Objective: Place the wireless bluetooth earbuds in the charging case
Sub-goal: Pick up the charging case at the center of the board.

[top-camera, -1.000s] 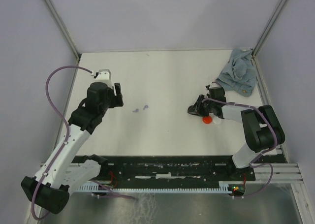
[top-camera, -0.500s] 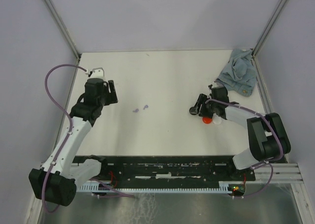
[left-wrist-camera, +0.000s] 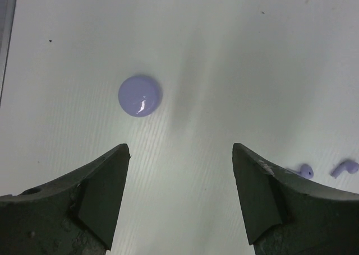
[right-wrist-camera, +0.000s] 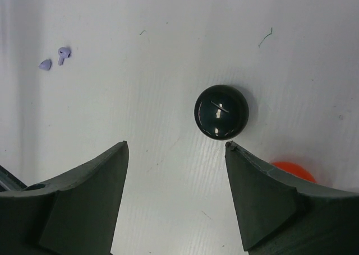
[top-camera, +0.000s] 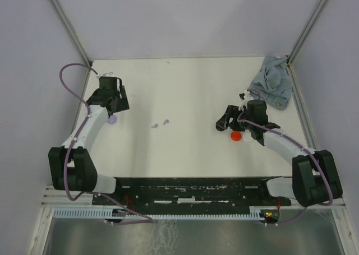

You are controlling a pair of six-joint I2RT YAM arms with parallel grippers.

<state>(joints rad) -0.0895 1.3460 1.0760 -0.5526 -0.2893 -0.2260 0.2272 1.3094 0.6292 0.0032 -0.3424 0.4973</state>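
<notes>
Two lilac earbuds (top-camera: 160, 124) lie mid-table; they show at the right edge of the left wrist view (left-wrist-camera: 305, 170) and at the upper left of the right wrist view (right-wrist-camera: 64, 53). A round lilac charging case (left-wrist-camera: 139, 96) rests closed just ahead of my left gripper (left-wrist-camera: 180, 148), which is open and empty at the far left (top-camera: 114, 105). My right gripper (right-wrist-camera: 175, 145) is open too, with a glossy black round case (right-wrist-camera: 221, 112) on the table just beyond its right fingertip. In the top view this gripper (top-camera: 222, 122) partly hides the black case.
A red round case (top-camera: 236, 135) and a small white piece (top-camera: 247, 137) lie beside the right arm. A crumpled blue towel (top-camera: 272, 87) fills the back right corner. Enclosure walls and metal posts border the white table (top-camera: 185, 92).
My right gripper has opened, and the black case now sits free on the table ahead of it. The left arm swung back toward the far left, over the lilac case.
</notes>
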